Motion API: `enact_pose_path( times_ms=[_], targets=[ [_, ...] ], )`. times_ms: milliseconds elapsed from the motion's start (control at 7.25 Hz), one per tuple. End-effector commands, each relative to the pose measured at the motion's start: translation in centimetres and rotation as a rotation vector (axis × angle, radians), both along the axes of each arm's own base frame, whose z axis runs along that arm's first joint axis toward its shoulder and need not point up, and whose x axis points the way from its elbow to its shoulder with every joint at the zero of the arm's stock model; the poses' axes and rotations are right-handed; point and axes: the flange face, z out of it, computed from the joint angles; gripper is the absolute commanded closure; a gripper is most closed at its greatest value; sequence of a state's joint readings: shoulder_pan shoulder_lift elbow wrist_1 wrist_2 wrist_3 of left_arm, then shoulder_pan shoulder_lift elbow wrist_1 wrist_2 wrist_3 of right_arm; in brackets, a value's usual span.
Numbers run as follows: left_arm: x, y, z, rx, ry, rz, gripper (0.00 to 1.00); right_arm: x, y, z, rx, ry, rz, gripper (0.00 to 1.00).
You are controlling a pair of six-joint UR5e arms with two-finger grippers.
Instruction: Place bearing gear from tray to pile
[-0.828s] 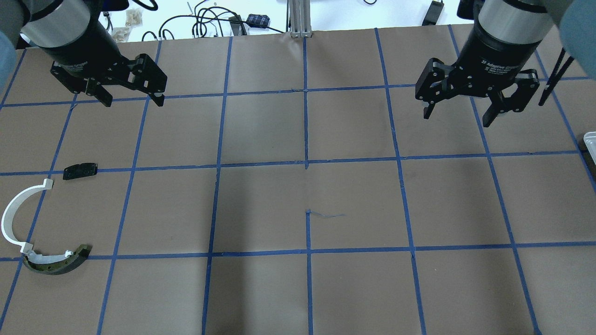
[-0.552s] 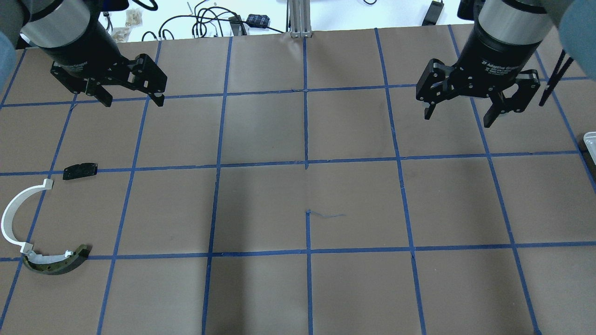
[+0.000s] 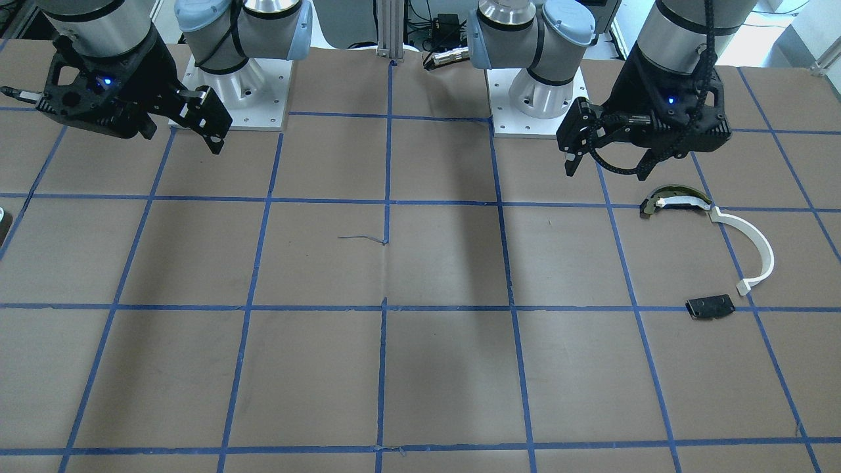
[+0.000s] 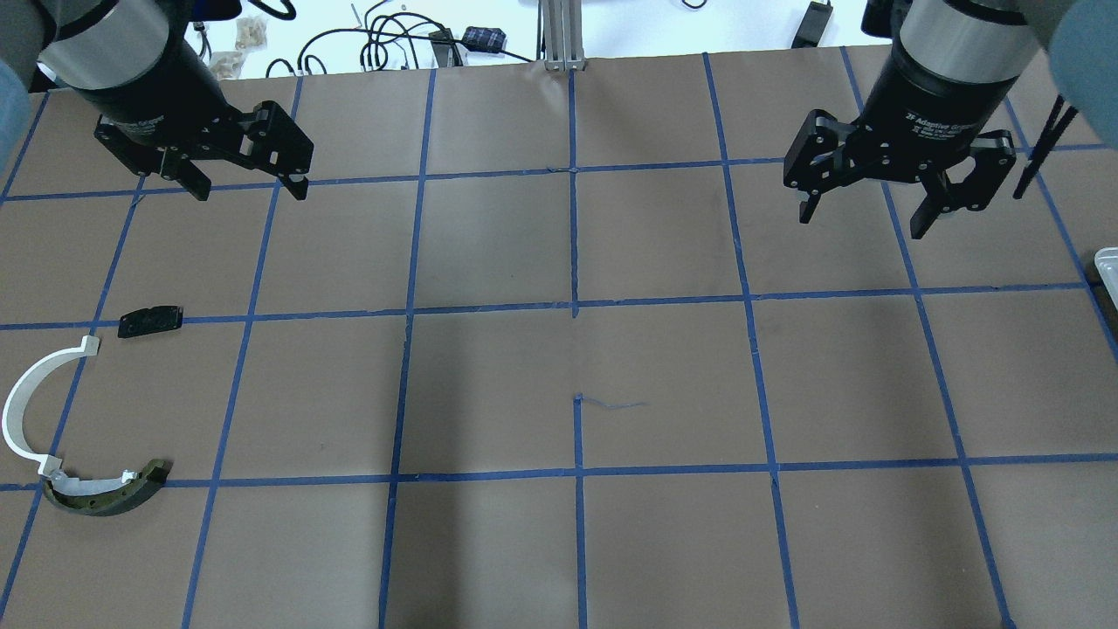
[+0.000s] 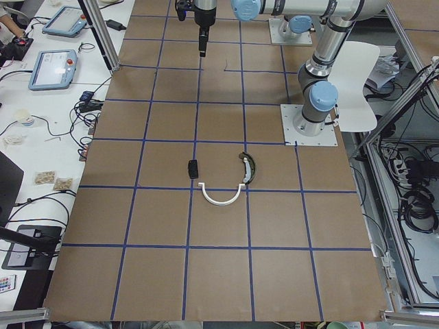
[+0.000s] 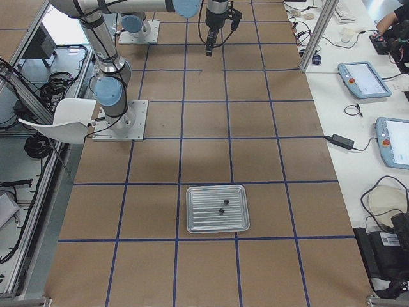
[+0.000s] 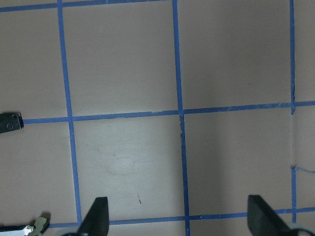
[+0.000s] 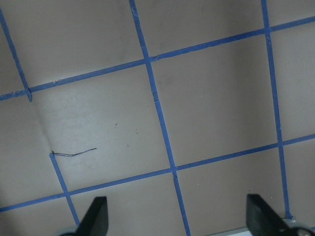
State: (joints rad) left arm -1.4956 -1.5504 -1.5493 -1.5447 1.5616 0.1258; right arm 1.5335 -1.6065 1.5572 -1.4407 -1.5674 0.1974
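The pile lies at the table's left: a white arc (image 4: 22,406), a dark olive-edged curved piece (image 4: 109,498) and a flat black plate (image 4: 150,321). It also shows in the front view, with the arc (image 3: 755,246) and the plate (image 3: 709,307). A metal tray (image 6: 217,192) holds two small dark parts (image 6: 206,205) (image 6: 221,210); which one is the bearing gear I cannot tell. My left gripper (image 4: 251,192) is open and empty, high over the far left. My right gripper (image 4: 860,225) is open and empty over the far right, away from the tray.
Only the tray's corner (image 4: 1107,262) shows at the overhead view's right edge. Brown paper with a blue tape grid covers the table. Cables and a metal post (image 4: 559,35) stand beyond the far edge.
My right gripper has shifted very slightly to the right. My left gripper and the pile have not moved.
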Motion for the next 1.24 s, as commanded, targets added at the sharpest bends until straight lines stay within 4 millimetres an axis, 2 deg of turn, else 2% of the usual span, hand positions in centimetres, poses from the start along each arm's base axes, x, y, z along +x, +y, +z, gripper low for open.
enact_pose_path(
  times_ms=[0,138,276,552,690,828,966,1103],
  targets=[
    [0.0,0.0,0.1,-0.001,0.000,0.000,0.00,-2.0,-1.2,0.1,-0.042,0.000,-0.021,0.00],
    [0.0,0.0,0.1,-0.001,0.000,0.000,0.00,-5.6,-1.6,0.1,-0.035,-0.007,-0.052,0.00],
    [0.0,0.0,0.0,0.000,0.000,0.000,0.00,-10.2,-2.1,0.0,-0.038,-0.019,-0.043,0.00],
    [0.0,0.0,0.1,-0.001,0.000,0.000,0.00,-20.5,-3.0,-3.1,0.005,-0.044,0.067,0.00],
    [0.0,0.0,0.1,-0.001,0.000,0.000,0.00,-27.2,-3.7,-4.4,-0.050,-0.022,0.006,0.00],
    [0.0,0.0,0.0,0.000,0.000,0.000,0.00,-34.0,-4.8,-7.2,-0.093,0.009,0.076,0.00],
    [0.0,0.0,0.0,0.002,-0.001,0.000,0.00,-39.8,-4.7,-10.5,-0.083,-0.013,0.356,0.00],
    [0.0,0.0,0.1,-0.001,0.000,0.000,0.00,-45.0,-5.0,-14.2,-0.097,0.006,0.477,0.00]
  ],
)
